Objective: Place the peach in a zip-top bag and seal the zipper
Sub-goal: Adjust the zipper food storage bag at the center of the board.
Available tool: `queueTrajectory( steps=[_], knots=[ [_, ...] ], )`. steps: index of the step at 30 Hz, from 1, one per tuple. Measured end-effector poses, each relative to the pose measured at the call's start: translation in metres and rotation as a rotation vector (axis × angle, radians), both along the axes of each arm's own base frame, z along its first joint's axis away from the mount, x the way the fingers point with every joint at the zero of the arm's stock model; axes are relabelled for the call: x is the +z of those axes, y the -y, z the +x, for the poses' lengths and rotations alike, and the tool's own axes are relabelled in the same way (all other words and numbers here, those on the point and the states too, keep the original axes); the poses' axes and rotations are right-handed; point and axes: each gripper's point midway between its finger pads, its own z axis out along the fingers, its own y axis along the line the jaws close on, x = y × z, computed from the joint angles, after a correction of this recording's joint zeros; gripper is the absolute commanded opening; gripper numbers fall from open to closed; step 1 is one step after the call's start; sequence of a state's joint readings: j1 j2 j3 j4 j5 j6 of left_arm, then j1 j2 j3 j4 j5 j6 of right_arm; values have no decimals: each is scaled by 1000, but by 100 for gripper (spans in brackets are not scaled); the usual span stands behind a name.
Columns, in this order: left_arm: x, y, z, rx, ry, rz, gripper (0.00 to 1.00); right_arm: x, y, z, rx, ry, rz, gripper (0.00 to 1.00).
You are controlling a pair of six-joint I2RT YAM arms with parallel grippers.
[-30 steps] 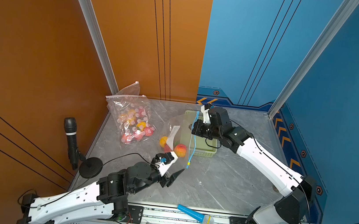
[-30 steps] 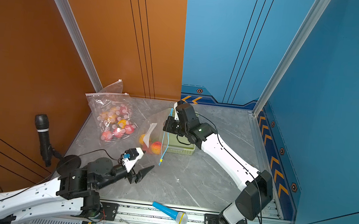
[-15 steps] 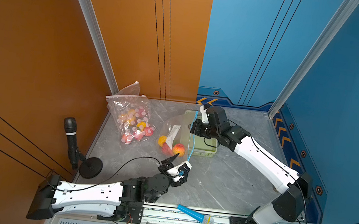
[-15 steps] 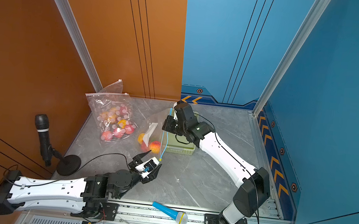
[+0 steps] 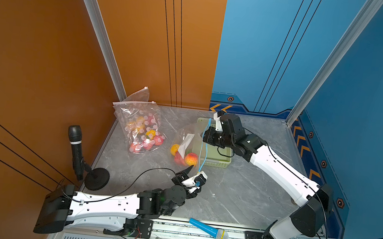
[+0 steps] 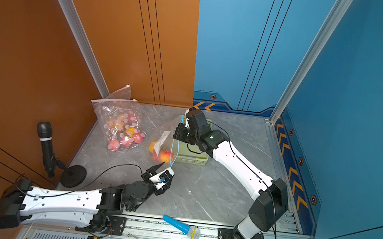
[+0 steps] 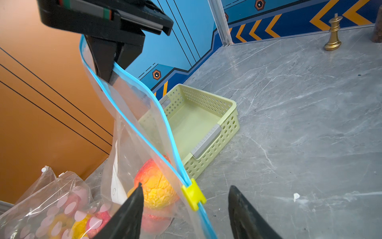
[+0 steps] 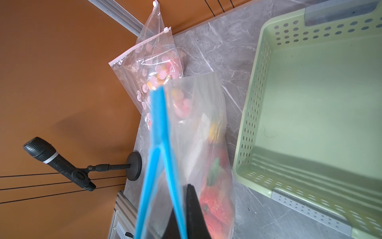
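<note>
- The left wrist view shows the right gripper clenched on one top corner of the zip-top bag (image 5: 188, 134).
- The bag hangs from that grip with its lower part on the desk (image 5: 238, 191). It is just beside the left side of the green basket (image 5: 217, 163), about midway between the desk's side edges and nearer its rear edge.
- The peach (image 5: 191, 158) lies inside this bag at the bottom, touching a red fruit (image 5: 178, 160) and near an orange fruit (image 5: 175, 149). A white paper slip (image 5: 186, 142) stands among them.
- The blue zipper (image 8: 158, 115) is unsealed — its two tracks run apart from the clamped corner down to the yellow slider (image 7: 193, 194), where they meet.
- The left gripper (image 7: 185, 186) is released, its two dark fingers standing on either side of the slider with a gap on each side.
- A dotted bag (image 5: 139, 124) of fruit lies in the rear left corner.
- A black microphone (image 5: 75, 143) stands on its stand at the left edge.
- A blue microphone (image 5: 205, 228) lies on the rail past the front edge.
</note>
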State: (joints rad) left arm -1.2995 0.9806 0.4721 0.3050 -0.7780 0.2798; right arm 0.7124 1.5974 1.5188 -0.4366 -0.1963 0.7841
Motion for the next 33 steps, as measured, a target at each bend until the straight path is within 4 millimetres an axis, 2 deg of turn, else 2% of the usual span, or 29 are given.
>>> queueTrajectory(
  steps=[7, 9, 11, 13, 17, 20, 23, 26, 30, 31, 33],
  knots=[
    [-1, -8, 14, 45, -21, -62, 39, 0, 0, 0, -1, -1, 1, 0],
    [-1, -7, 16, 45, -28, -76, 29, 0, 0, 0, -1, -1, 1, 0],
    [-1, -7, 16, 40, -33, -83, 13, 0, 0, 0, -1, -1, 1, 0],
    [-2, -6, 16, 38, -37, -89, 5, 0, 0, 0, -1, -1, 1, 0],
    [1, -10, 14, 35, -41, -92, 0, 0, 1, 1, -7, 2, -2, 0],
    [10, -19, 11, 32, -37, -108, 0, 0, 1, 1, -7, 4, -7, 0],
    [27, -30, 6, 25, -30, -131, 0, -1, 3, -1, 7, 5, -32, 0],
    [56, -37, 0, -4, -21, -155, 0, 3, 4, -6, 39, 12, -57, 0],
    [96, -45, -10, -60, -20, -163, 0, 8, 7, -16, 89, 33, -101, 24],
    [104, -46, -12, -77, -22, -159, 0, 8, 10, -19, 96, 36, -112, 32],
    [117, -49, -17, -109, -26, -141, 0, 12, 16, -26, 120, 53, -139, 41]
  ],
)
